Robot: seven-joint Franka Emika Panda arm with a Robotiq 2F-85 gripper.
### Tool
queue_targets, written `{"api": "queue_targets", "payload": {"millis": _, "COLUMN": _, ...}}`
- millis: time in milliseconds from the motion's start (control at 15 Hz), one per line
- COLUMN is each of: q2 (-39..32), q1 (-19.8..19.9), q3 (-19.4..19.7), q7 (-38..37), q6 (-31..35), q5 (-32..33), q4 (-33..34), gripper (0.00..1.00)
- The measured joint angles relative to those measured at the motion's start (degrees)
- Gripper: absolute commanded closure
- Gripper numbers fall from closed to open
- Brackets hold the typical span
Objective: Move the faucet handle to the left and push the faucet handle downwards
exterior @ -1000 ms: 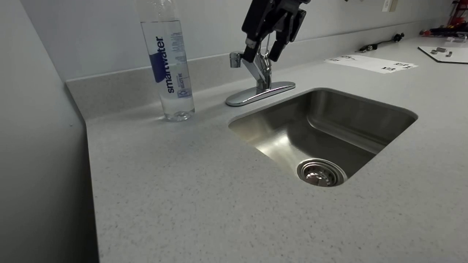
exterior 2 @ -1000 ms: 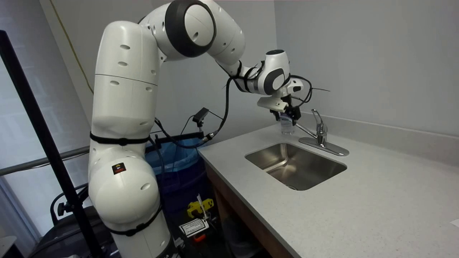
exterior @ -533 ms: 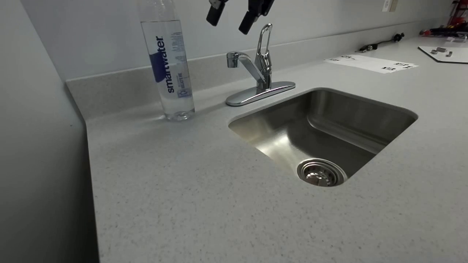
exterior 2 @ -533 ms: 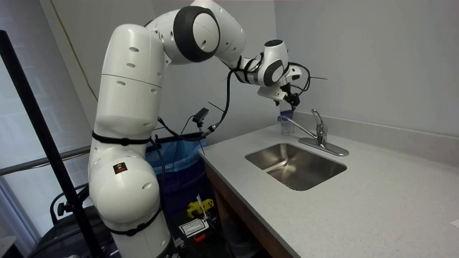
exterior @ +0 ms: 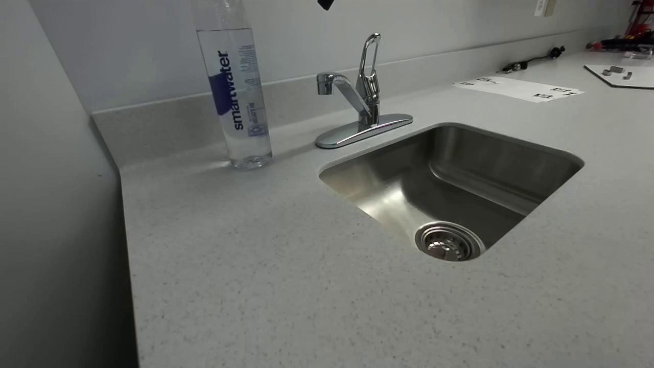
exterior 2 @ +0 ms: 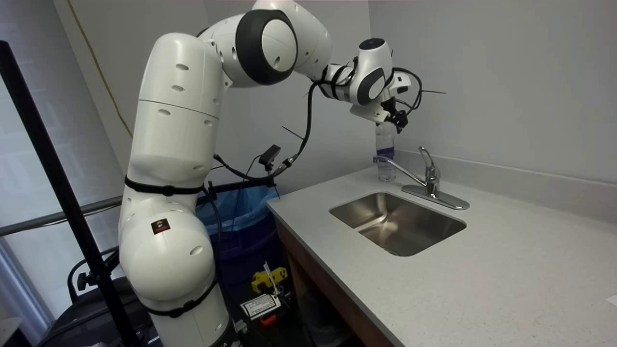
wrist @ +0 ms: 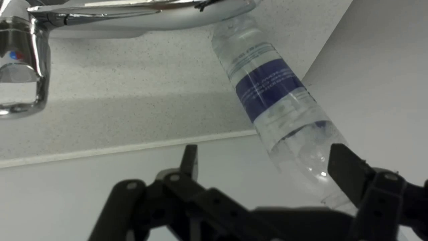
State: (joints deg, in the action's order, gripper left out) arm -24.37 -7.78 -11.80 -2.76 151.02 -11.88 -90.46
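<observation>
The faucet handle point(exterior: 363, 59) is a shiny chrome loop lever standing upright on the faucet post. It also shows in an exterior view point(exterior 2: 427, 156) and at the left of the wrist view point(wrist: 42, 83). The long chrome spout point(exterior: 349, 93) points toward the bottle's side, and also shows in the wrist view point(wrist: 143, 18). My gripper point(wrist: 262, 150) is open, with nothing between its fingers. In an exterior view my gripper point(exterior 2: 398, 124) hangs above the spout and beyond the handle, touching neither. Only one black fingertip point(exterior: 325, 4) shows at the top edge of an exterior view.
A tall water bottle point(exterior: 240, 92) stands on the counter near the spout's end, close behind my gripper in the wrist view point(wrist: 267, 88). The sink basin point(exterior: 409, 204) lies in front of the faucet. A wall and low backsplash point(exterior: 168, 120) run behind.
My gripper has risen from around the spout, up and away from the faucet. The spout tip shifted very slightly in an exterior view. The handle looks unchanged.
</observation>
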Motion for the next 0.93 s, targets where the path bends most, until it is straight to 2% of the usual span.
{"api": "queue_targets", "payload": {"millis": 400, "q2": -1.21, "q1": 1.04, "q3": 0.96, "q7": -0.7, "q6": 0.02, "q5": -1.01, "q4": 2.19, "gripper": 0.0}}
{"api": "queue_targets", "payload": {"millis": 933, "q2": -2.68, "q1": 1.34, "q3": 4.48, "q7": -6.13, "q6": -0.24, "q5": -1.01, "q4": 4.39, "gripper": 0.0}}
